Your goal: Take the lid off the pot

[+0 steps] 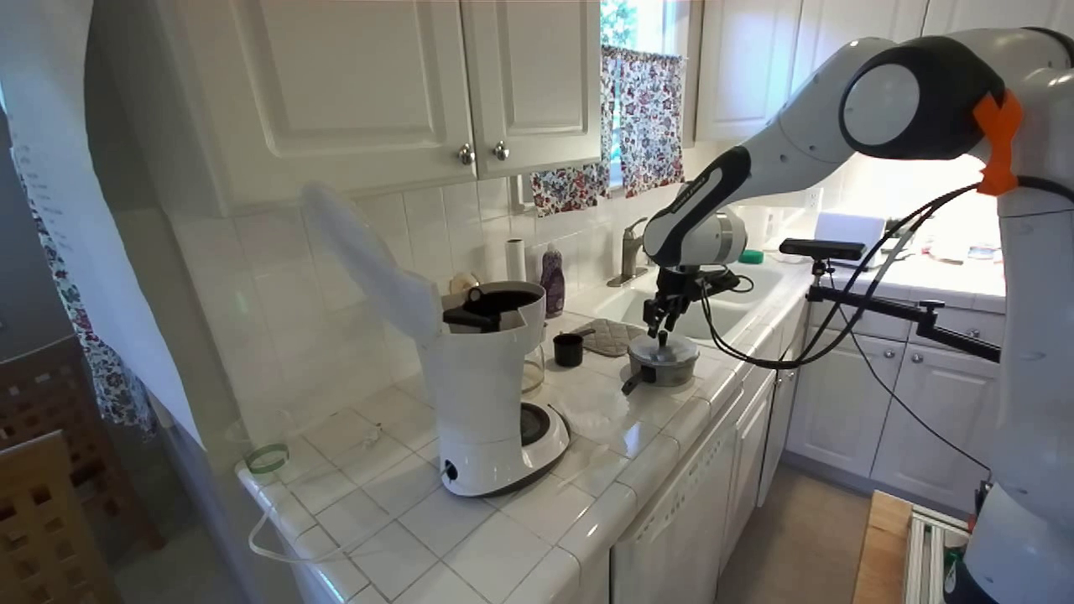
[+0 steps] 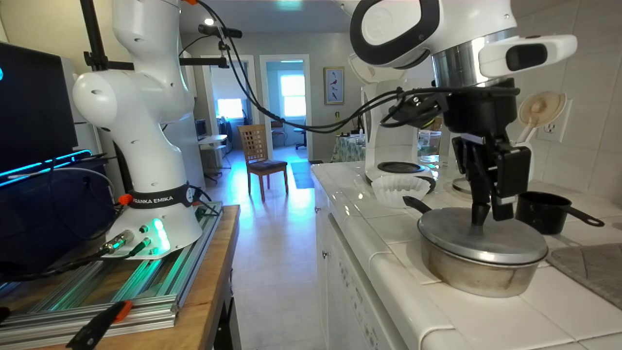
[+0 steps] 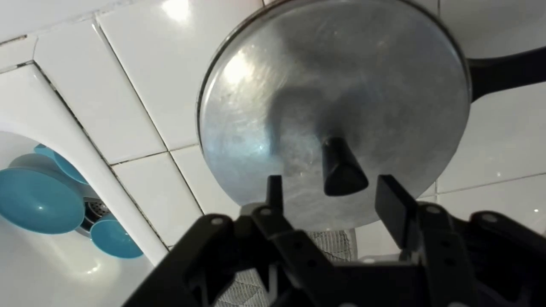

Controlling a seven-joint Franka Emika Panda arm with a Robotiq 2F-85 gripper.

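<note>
over to my left a wooden chair (image 1: 33, 466) with square holes in its back stands off the end of the white tiled counter (image 1: 453, 549). a pale green ring (image 1: 267, 458) lies near the counter's corner. further along is the white coffee maker (image 1: 478, 386), upright, its top flap tipped up high. past it i see a purple bottle (image 1: 553, 283), then the small dark cup (image 1: 568, 350), and just beside that a grey quilted pad (image 1: 612, 337) lying flat.

next comes the pot (image 1: 663, 372), low, round and upright on the counter, its dark handle (image 3: 507, 72) pointing back towards the coffee maker. the lid (image 3: 264, 128) is on it, a dull grey metal disc covering the whole top. right over it hangs the gripper (image 3: 331, 189), pointing down, its two black fingers (image 3: 394, 209) apart; in the wrist view the lid's black knob (image 3: 343, 175) shows between them, with grey metal visible in the gap on either side. how far down the knob the fingertips reach, i can't tell.

near the pot is the white sink (image 3: 53, 115), with blue dishes (image 3: 40, 200) in it. at the far right the robot arm (image 1: 797, 147), white with black joints, bends out over the counter, an orange strap (image 1: 998, 143) on its upper part.
</note>
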